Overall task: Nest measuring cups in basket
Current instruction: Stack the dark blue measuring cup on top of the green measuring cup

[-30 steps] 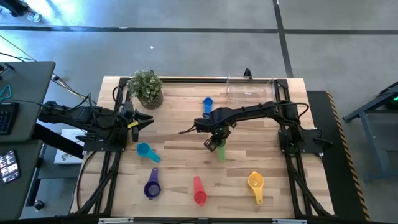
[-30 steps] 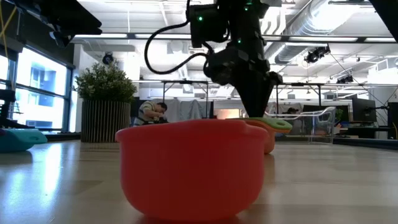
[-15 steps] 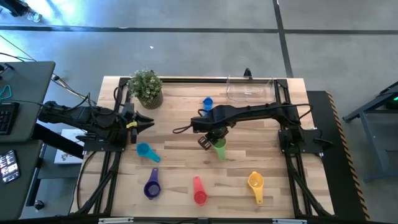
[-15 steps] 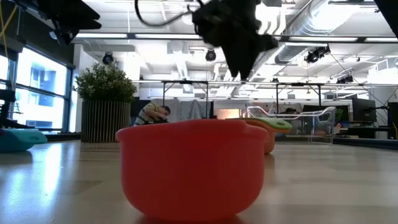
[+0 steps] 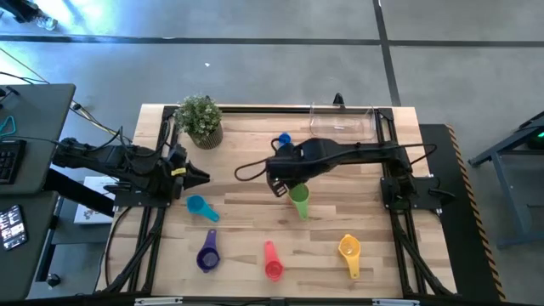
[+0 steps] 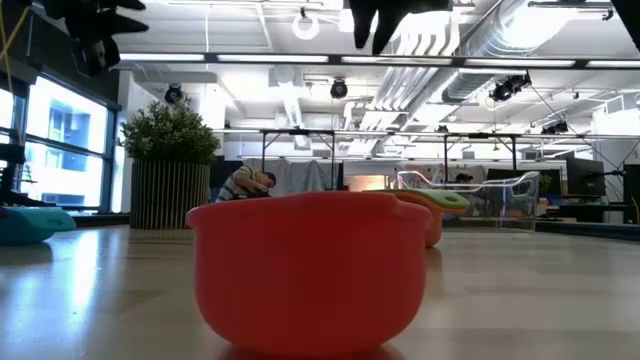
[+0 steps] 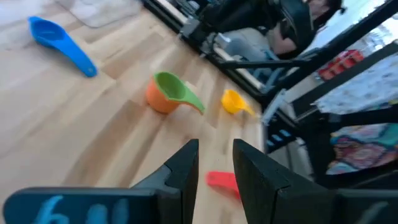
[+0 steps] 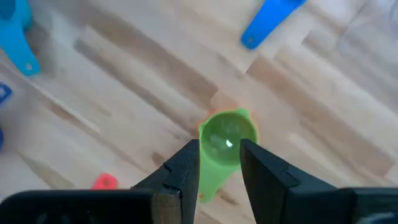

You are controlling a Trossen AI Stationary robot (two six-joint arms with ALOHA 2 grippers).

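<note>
The green cup (image 5: pixel 299 201) sits nested in the orange cup (image 7: pixel 159 99), and both stand on the table near its middle. My right gripper (image 5: pixel 278 187) hangs open above them, a little to the left, touching nothing; the right wrist view shows the green cup (image 8: pixel 227 134) between its fingers, far below. The blue cup (image 5: pixel 284 139), teal cup (image 5: pixel 197 206), purple cup (image 5: pixel 206 253), red cup (image 5: pixel 272 262) and yellow cup (image 5: pixel 349 252) lie scattered on the wood. The clear basket (image 5: pixel 342 121) stands at the far edge. My left gripper (image 5: pixel 202 176) waits at the left side, slightly open.
A potted plant (image 5: pixel 201 119) stands at the far left corner. The low view is filled by the red cup (image 6: pixel 310 270) close to the camera. Bare wood lies between the nested cups and the basket, save for the blue cup.
My right gripper has risen from the green cup's level almost out of the top of the low view, drifting a little toward the table's left and far side. The green cup stays nested in the orange one on the table.
</note>
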